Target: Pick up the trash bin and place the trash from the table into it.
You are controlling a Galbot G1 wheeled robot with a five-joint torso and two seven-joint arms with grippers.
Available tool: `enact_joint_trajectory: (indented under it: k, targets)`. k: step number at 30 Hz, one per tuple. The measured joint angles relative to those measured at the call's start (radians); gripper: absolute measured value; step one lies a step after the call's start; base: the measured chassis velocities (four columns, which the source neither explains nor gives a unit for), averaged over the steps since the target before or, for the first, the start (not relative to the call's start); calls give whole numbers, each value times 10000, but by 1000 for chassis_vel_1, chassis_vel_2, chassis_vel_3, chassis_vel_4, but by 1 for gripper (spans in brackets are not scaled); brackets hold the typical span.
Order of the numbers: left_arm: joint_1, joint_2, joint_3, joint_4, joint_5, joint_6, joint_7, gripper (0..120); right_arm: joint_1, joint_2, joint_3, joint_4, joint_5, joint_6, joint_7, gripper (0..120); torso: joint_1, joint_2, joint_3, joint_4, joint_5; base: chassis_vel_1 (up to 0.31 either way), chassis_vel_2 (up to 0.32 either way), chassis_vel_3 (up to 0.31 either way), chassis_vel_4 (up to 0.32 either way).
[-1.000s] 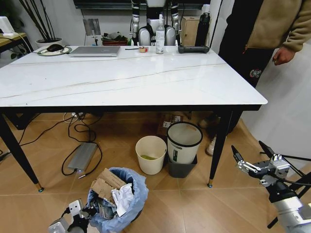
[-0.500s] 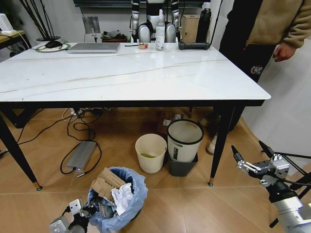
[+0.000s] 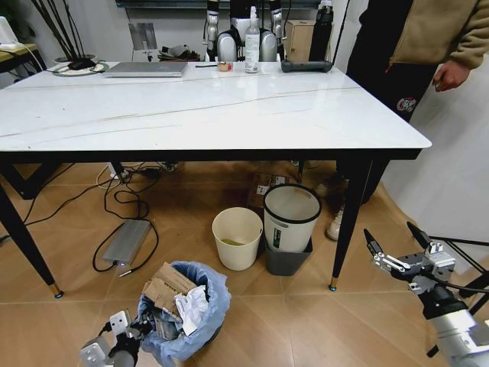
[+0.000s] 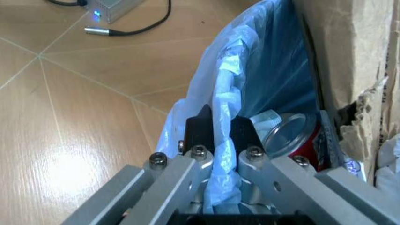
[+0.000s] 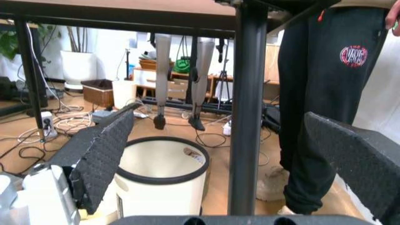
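Observation:
The trash bin (image 3: 191, 313), lined with a crinkled light-blue bag, stands on the floor in front of the table (image 3: 229, 107). Trash lies inside it: torn brown cardboard (image 3: 166, 284), a pale tissue (image 3: 191, 304) and a crushed red can (image 4: 293, 140). My left gripper (image 3: 130, 336) is low at the bin's left side. In the left wrist view its black fingers (image 4: 200, 129) are shut on the bag-covered rim (image 4: 222, 140). My right gripper (image 3: 390, 233) is held level and open just below table height at the right, beside the table leg (image 5: 247, 108), with nothing between its fingers.
A cream bucket (image 3: 237, 237) and a white bin with a black rim (image 3: 290, 218) stand under the table. A grey power box (image 3: 126, 241) with cables lies on the floor at left. A laptop (image 3: 147, 69) and spray bottle (image 3: 251, 38) sit at the table's far edge. A person (image 3: 412, 46) stands at right.
The whole head view has shifted, so the camera moved; the table now sits slightly higher in the picture. Both grippers and the bin keep their places relative to each other.

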Motion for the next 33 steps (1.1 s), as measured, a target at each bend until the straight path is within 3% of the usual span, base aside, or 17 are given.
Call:
enact_joint_trajectory:
  k: [11,33]
  targets:
    - [-108,6,26,343,147,-244,64,0,0,0,0,0,0,0,0,100,-69,-318,-249,1,0,0,0,0,0]
    - [-1126,-18,-16,1558,-208,-277,-103,0,0,0,0,0,0,0,0,100,-48,-260,-212,0,0,0,0,0,0]
